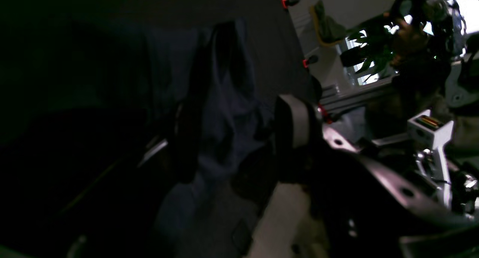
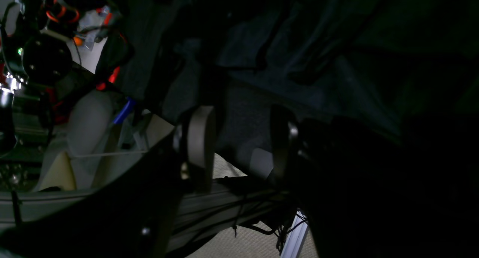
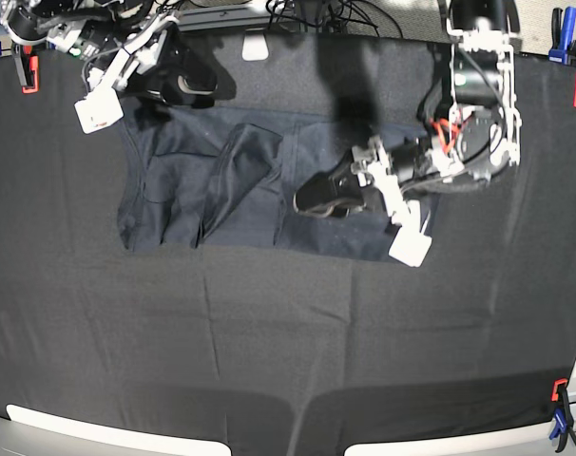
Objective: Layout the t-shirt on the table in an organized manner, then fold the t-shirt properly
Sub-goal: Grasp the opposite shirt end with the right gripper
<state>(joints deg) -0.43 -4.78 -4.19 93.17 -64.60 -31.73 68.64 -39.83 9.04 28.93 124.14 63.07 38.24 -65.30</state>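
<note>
Navy t-shirt lies rumpled on the table, partly folded; we judge smoothing remains. Our left gripper gapes above it, right gripper parted, holding nothing.

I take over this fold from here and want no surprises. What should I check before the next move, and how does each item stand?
1. Left gripper let go of the t-shirt: ok by the left wrist view, where its jaws stand apart with no cloth pinched; it hovers over the shirt's right part.
2. Right gripper empty: ok, jaws apart with nothing between them, at the shirt's far left corner.
3. T-shirt laid flat: not ok, a raised fold and creases cross its middle.
4. T-shirt wholly on the table: ok.
5. Collar and sleeves located: cannot tell, too dark and bunched.
</note>
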